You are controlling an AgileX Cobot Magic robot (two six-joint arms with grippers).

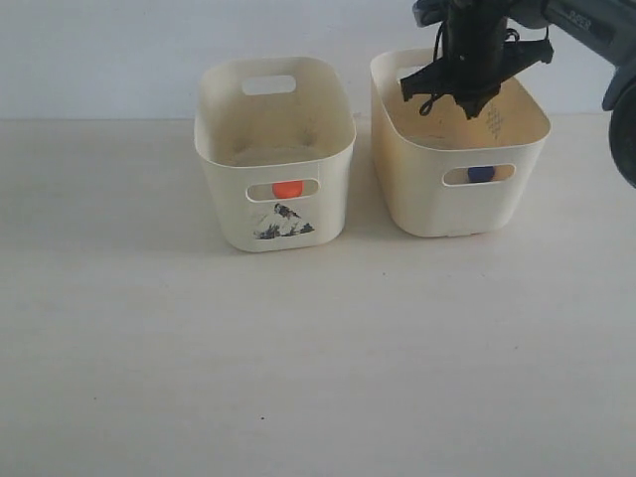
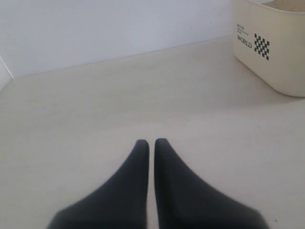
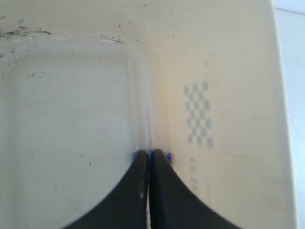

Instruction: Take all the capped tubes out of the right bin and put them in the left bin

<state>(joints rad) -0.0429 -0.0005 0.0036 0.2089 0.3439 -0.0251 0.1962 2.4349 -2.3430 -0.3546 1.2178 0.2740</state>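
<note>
Pale tabletop (image 1: pixel 298 358), white wall (image 1: pixel 99 50). Two bins, one small tube in each. The orange-capped tube (image 1: pixel 288 189) shows through the front slot of the left bin (image 1: pixel 227 204), and the blue-capped tube (image 1: pixel 480 174) through that of the right bin (image 1: pixel 412 204).

At the left wrist, the left gripper (image 2: pixel 151 143) is over the tabletop with its fingers nearly touching.

At the right wrist, the right gripper (image 3: pixel 148 155) is inside the right bin with its fingers pressed together. The blue cap peeks out behind the tips.

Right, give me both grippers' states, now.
Left gripper: shut, empty.
Right gripper: shut, tips well above the blue cap; no grip on it shows.
</note>
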